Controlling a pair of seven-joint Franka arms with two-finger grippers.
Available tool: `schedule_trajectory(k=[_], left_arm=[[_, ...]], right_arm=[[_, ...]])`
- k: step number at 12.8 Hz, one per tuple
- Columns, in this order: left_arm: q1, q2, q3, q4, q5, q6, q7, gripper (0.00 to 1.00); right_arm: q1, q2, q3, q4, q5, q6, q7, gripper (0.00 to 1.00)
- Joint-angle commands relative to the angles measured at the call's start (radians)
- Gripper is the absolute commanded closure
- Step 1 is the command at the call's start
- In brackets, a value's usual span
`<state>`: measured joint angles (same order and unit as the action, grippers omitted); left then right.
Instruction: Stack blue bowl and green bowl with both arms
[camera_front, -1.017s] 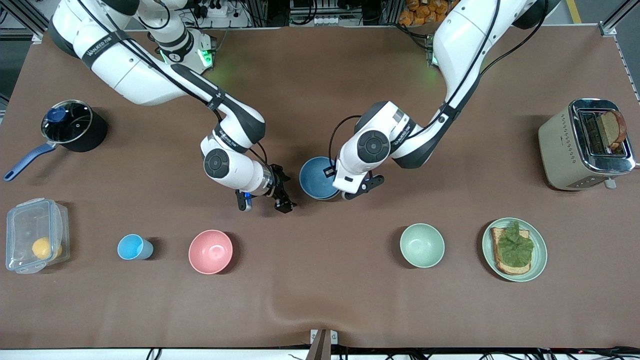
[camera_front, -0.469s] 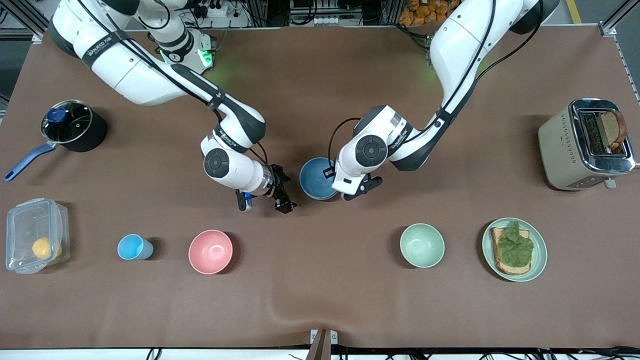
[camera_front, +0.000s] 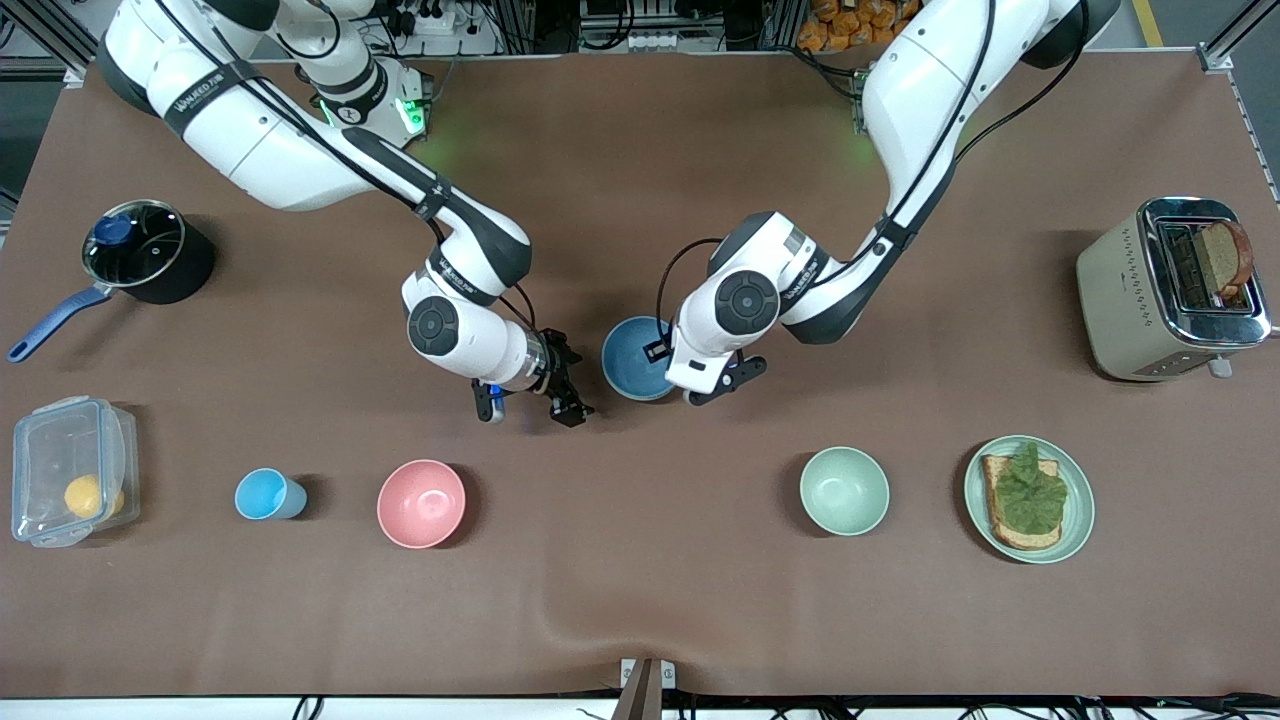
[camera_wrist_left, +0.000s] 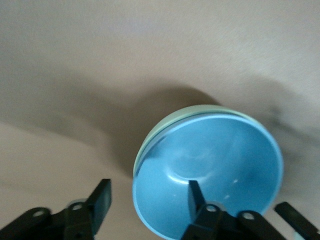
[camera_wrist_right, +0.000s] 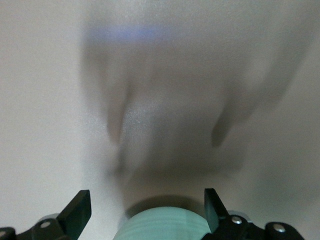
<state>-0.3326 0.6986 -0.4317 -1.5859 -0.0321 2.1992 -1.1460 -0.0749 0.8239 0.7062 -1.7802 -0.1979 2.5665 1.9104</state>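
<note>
The blue bowl (camera_front: 630, 360) sits mid-table, nested inside a pale green bowl whose rim (camera_wrist_left: 165, 122) shows around it in the left wrist view, where the blue bowl (camera_wrist_left: 215, 165) fills the middle. My left gripper (camera_front: 690, 368) is open over the bowl's edge (camera_wrist_left: 147, 190), with one finger inside the blue bowl and the other outside it. My right gripper (camera_front: 528, 408) is open just above the table beside the bowls, toward the right arm's end. In the right wrist view (camera_wrist_right: 146, 200) a pale green rounded surface (camera_wrist_right: 165, 225) shows between its fingers.
A second green bowl (camera_front: 844, 490) stands nearer the front camera, beside a pale green plate with toast (camera_front: 1029, 499). A pink bowl (camera_front: 421, 503), light-blue cup (camera_front: 265, 494), clear box (camera_front: 70, 470) and pot (camera_front: 145, 250) lie toward the right arm's end. A toaster (camera_front: 1170, 287) stands at the left arm's end.
The left arm's wrist has shifted very slightly over the blue bowl. The bowl stays in place. The right arm has not moved.
</note>
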Motion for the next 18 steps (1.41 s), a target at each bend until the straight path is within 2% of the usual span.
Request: schedule_trajectory(k=[1,4,7,9,12,15,18], left_arm=[[0.024,-0.126,0.005,-0.009,0.024,-0.074,-0.035,0.00],[0.070,-0.258,0.007,-0.008,0.093,-0.180,-0.034,0.00],[0.142,-0.381,0.008,-0.006,0.123,-0.259,-0.029,0.00],[0.202,-0.462,0.005,-0.005,0.123,-0.291,-0.021,0.00],[0.295,-0.580,0.007,-0.005,0.123,-0.392,0.128,0.00],[0.388,-0.648,0.005,0.001,0.120,-0.479,0.317,0.00],[0.448,-0.660,0.004,0.049,0.107,-0.570,0.490,0.00]], right_arm=[[-0.017,-0.014,0.010,-0.001,0.012,-0.060,0.013,0.00],[-0.081,-0.054,0.061,0.053,0.006,-0.298,0.007,0.00],[-0.098,-0.057,0.101,0.210,0.000,-0.611,0.003,0.00],[-0.101,-0.067,0.116,0.292,-0.049,-0.812,-0.023,0.00],[-0.178,-0.191,0.130,0.311,-0.066,-0.995,-0.271,0.00],[-0.250,-0.340,0.121,0.311,-0.078,-1.072,-0.536,0.00],[-0.310,-0.460,0.032,0.312,-0.083,-1.121,-0.918,0.00]])
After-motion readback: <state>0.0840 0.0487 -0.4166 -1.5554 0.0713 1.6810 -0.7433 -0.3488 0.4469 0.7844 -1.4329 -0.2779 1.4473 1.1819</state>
